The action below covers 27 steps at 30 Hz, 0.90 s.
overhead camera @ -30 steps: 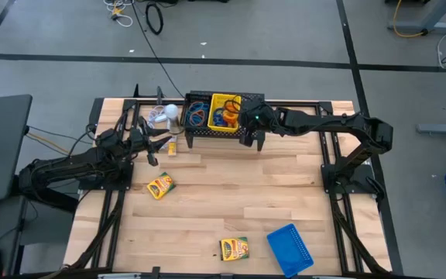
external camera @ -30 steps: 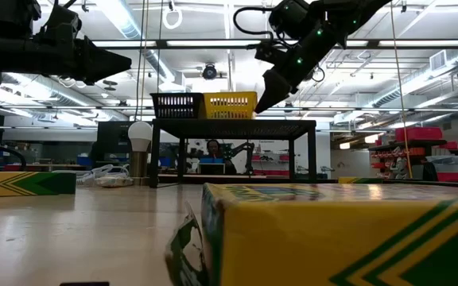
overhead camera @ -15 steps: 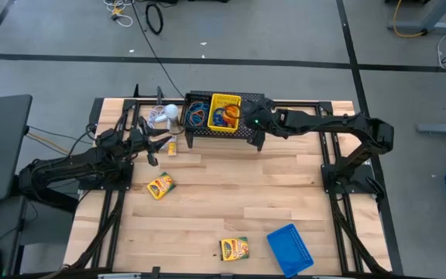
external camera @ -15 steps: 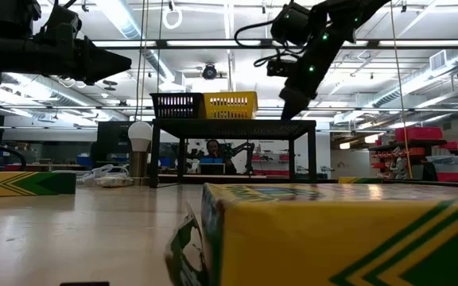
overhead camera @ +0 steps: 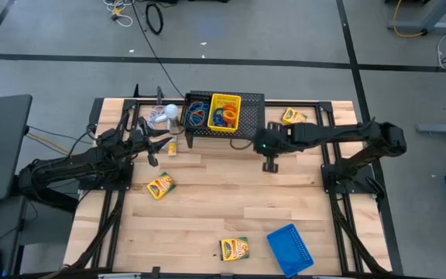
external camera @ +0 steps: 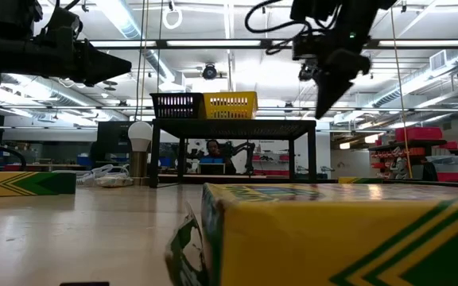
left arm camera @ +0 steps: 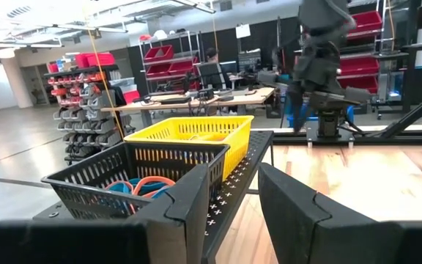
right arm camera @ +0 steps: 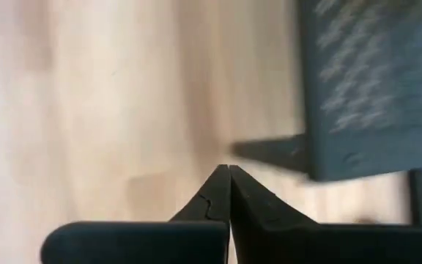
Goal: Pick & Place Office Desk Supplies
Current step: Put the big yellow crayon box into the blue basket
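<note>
A black tray [overhead camera: 197, 111] and a yellow tray [overhead camera: 225, 111], both with coloured rubber bands inside, sit on the black mesh stand [overhead camera: 252, 124]. A blue tray [overhead camera: 290, 246] lies near the front edge. Crayon boxes lie at the left [overhead camera: 159, 186], at the front [overhead camera: 235, 248] and to the right of the stand. My right gripper [overhead camera: 270, 164] hangs shut over bare table just in front of the stand's right end, pointing steeply down, its tips meeting in the wrist view [right arm camera: 229, 172]. My left gripper [overhead camera: 158, 150] waits open and level left of the stand, nothing between its fingers [left arm camera: 233, 213].
A white round object with a cord [overhead camera: 165, 116] lies left of the stand. A small yellow item [overhead camera: 171, 147] stands just off my left gripper's tips. Bare wood stretches across the table's middle [overhead camera: 231, 194]. The arms' black frames run along both sides.
My right gripper has swung from above the stand's right end, beside the yellow tray, toward the table's near and right side, and now hangs off the stand over bare wood. It has tipped more steeply downward and stayed shut. The crayon box to the right of the stand now shows.
</note>
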Available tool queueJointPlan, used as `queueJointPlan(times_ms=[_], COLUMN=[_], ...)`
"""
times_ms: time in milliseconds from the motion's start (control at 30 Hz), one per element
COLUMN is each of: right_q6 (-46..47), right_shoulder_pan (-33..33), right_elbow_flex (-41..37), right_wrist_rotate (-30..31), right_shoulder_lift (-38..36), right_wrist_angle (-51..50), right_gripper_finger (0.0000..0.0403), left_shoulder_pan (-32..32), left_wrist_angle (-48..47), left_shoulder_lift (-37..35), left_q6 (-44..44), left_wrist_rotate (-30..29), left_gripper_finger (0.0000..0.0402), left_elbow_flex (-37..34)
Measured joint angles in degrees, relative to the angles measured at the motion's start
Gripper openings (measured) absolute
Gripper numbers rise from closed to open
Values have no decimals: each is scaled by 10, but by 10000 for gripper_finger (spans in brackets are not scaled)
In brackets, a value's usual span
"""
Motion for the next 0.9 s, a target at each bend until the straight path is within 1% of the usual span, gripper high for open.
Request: queueJointPlan(times_ms=[67, 167, 267, 333, 467, 567, 667, 767, 900], right_q6=[16, 22, 22, 23, 57, 99, 145, 176, 175], right_shoulder_pan=[17, 51, 89, 117, 179, 218, 249, 273, 302], right_elbow_flex=[0, 0, 0, 0, 0, 0, 15, 61, 138], right_wrist_rotate=[-27, -99, -169, -201, -228, -244, -258, -269, -283], right_shoulder_lift=[0, 0, 0, 3, 29, 62, 102, 151, 228], right_wrist_angle=[-24, -32, -6, 26, 96, 136, 164, 171, 169], right_gripper_finger=[7, 24, 49, 72, 135, 189, 231, 252, 253], left_shoulder_pan=[0, 0, 0, 0, 0, 0, 0, 0, 0], left_wrist_angle=[0, 0, -1, -4, -4, -5, -5, -3, 0], left_shoulder_lift=[0, 1, 3, 6, 14, 20, 24, 23, 24], left_q6=[0, 1, 7, 8, 14, 19, 20, 19, 8], left_wrist_rotate=[0, 0, 0, -2, -22, -32, -38, -41, -41], left_gripper_finger=[125, 125, 125, 125, 125, 125, 125, 125, 125], left_elbow_flex=[0, 0, 0, 0, 0, 0, 0, 0, 0])
